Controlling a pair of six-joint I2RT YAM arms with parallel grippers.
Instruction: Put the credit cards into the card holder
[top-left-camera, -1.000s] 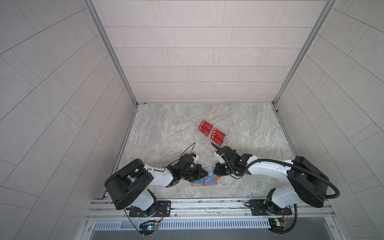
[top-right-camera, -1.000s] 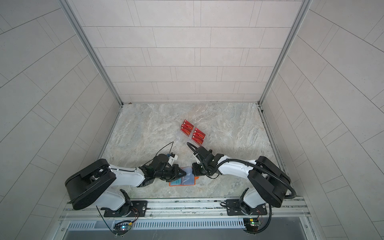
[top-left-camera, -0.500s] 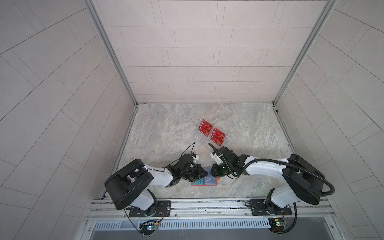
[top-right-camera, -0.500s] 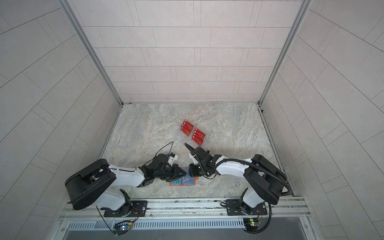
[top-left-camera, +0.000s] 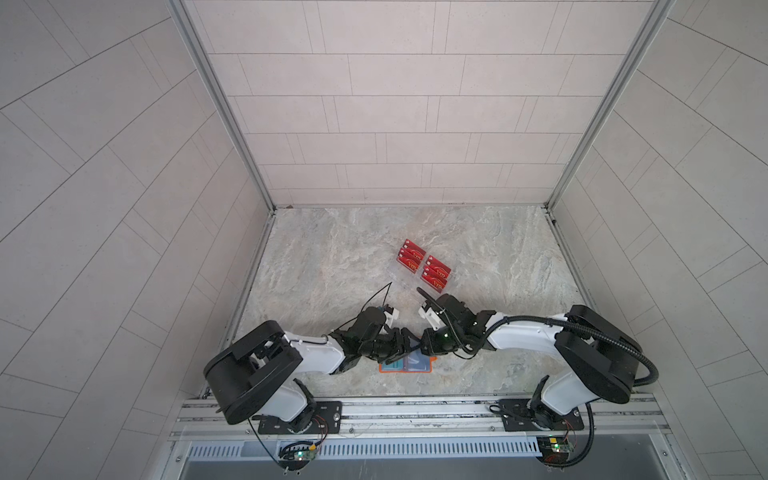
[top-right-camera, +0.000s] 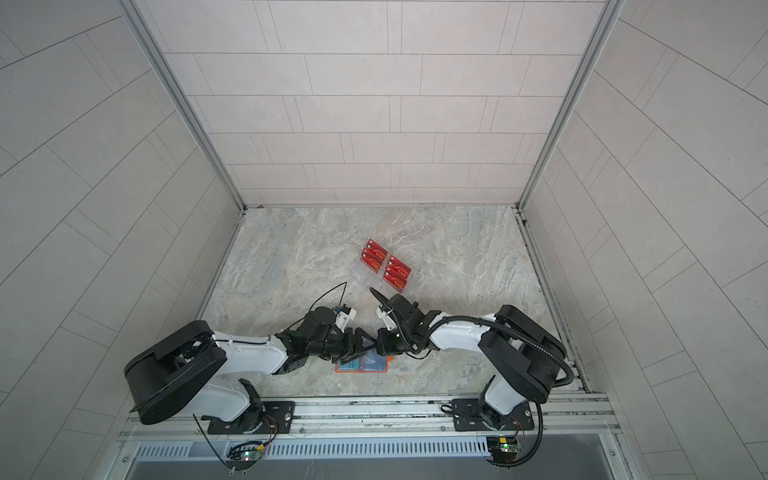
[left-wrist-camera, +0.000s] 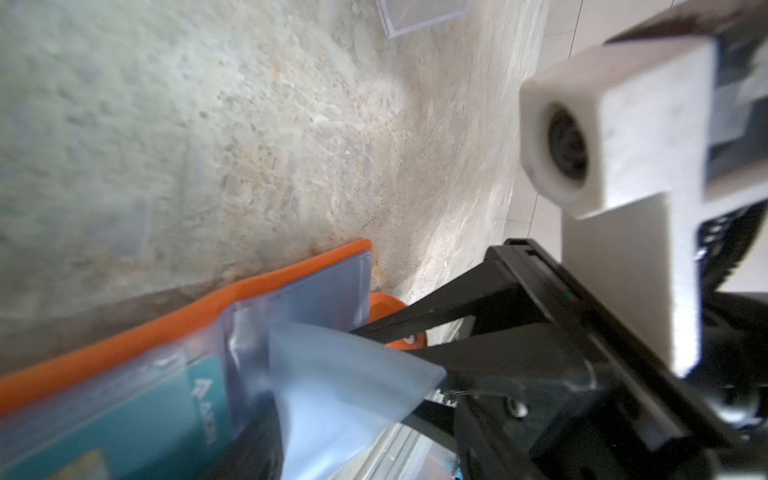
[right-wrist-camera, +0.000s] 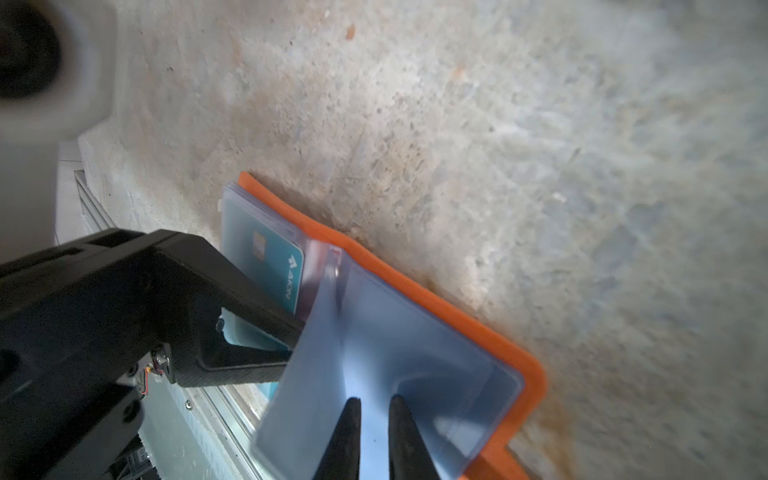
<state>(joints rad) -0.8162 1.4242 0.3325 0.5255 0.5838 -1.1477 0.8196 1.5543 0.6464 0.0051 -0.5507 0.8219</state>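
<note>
Card holder (right-wrist-camera: 419, 293): orange, lying open and flat on the counter (top-left-camera: 332, 257) near its front edge. In both top views it sits between the two arms, partly under their tips.
Teal card (right-wrist-camera: 274, 266): tucked inside a clear pocket on the half of the holder nearer the left arm.
Lifted sleeve (left-wrist-camera: 345, 386): one clear page raised off the holder, curved, and empty.
Right gripper (right-wrist-camera: 375, 405): jaws nearly together, behind the lifted sleeve, propping it up.
Left gripper (right-wrist-camera: 293, 347): jaws released and spread wide. They are low over the teal card's side, just beside the lifted sleeve, grasping nothing.
Red cards (top-left-camera: 435, 272): two short rows standing in a clear rack (left-wrist-camera: 419, 12), farther back on the counter and apart from the holder.
</note>
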